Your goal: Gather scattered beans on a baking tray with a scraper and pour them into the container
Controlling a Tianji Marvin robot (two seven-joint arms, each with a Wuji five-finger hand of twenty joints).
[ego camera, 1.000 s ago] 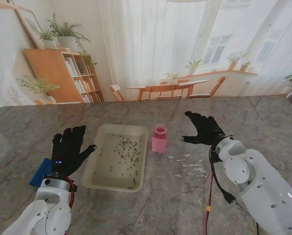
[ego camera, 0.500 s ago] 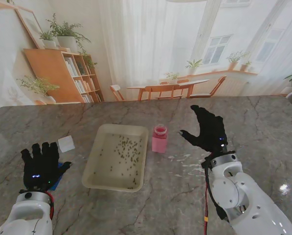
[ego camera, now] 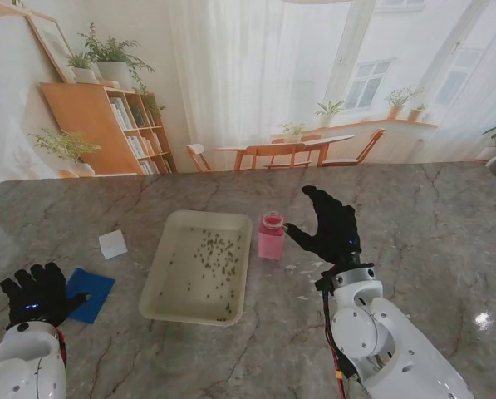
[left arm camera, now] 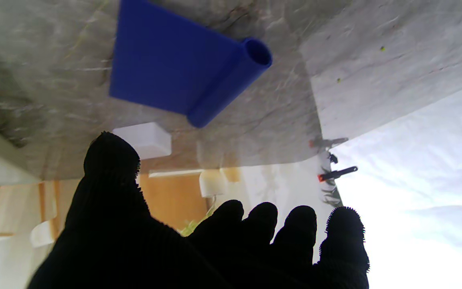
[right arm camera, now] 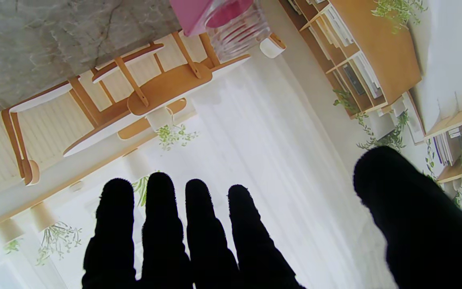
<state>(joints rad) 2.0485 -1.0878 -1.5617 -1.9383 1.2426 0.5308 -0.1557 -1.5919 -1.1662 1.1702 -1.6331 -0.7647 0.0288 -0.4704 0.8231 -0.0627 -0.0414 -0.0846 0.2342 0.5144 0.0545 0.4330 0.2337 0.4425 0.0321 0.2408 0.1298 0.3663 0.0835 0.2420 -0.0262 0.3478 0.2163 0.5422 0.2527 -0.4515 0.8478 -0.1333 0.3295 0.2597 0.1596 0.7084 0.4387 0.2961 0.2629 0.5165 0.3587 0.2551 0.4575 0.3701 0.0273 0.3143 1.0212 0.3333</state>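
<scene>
1. My left hand (ego camera: 38,293), fingers spread and holding nothing, hovers at lower left just beside the blue scraper (ego camera: 88,293) on the worktop (ego camera: 447,224).
2. Beans (ego camera: 212,253) lie scattered in the tray (ego camera: 166,287) at centre; the pink container (ego camera: 271,236) stands to its right.
3. My right hand (ego camera: 331,229), spread and bare, is near the container.
4. Still fetching the scraper, I judge; next, close on its rolled handle.

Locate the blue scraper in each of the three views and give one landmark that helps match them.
Stand view: the blue scraper lies flat on the table, on the left, beside the left hand.
Left wrist view: it lies on the table beyond the fingertips, its tubular handle edge plain.
Right wrist view: not in it.
Shared landmark: the small white block near the scraper.
</scene>
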